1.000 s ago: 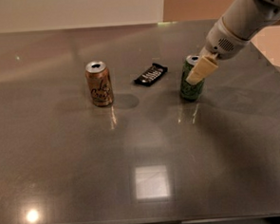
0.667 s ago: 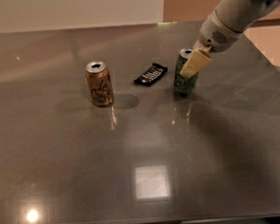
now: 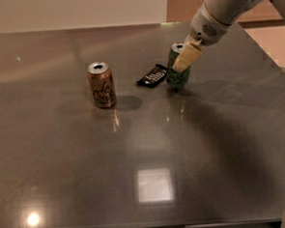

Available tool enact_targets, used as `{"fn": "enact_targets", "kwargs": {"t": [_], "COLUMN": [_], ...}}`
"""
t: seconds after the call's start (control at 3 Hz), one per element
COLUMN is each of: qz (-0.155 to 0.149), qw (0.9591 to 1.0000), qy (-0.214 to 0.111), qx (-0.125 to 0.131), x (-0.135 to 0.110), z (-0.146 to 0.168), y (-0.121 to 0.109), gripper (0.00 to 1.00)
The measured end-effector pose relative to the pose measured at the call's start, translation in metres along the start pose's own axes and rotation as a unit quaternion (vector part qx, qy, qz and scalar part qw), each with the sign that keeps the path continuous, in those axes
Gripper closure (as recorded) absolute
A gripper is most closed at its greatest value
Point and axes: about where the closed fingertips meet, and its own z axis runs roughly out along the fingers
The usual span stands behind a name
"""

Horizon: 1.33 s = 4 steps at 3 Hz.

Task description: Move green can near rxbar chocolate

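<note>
The green can is held upright just above the grey table, right of centre at the back. Its left side is next to the right end of the rxbar chocolate, a flat black bar with white lettering. My gripper comes in from the upper right and is shut on the green can, with a pale finger lying across the can's front and upper part.
An orange-gold can stands upright to the left of the bar, about a can's height away. The table's far edge runs along the top, and its right edge slants down the right side. Light glares show on the near tabletop.
My gripper has lifted the green can and carried it leftward over the table, from well right of the bar to right beside its right end. The bar and the orange-gold can have not moved.
</note>
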Motion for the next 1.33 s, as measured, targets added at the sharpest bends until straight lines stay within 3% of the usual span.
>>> {"fn": "enact_targets", "kwargs": {"t": [0.33, 1.33], "qz": [-0.002, 0.000], "qw": [0.9999, 0.9994], "qy": [0.004, -0.002], "qx": [-0.012, -0.033], "x": [-0.004, -0.008], "z": [0.012, 0.027], "y": [-0.004, -0.007], "gripper": [0.84, 0.13]}}
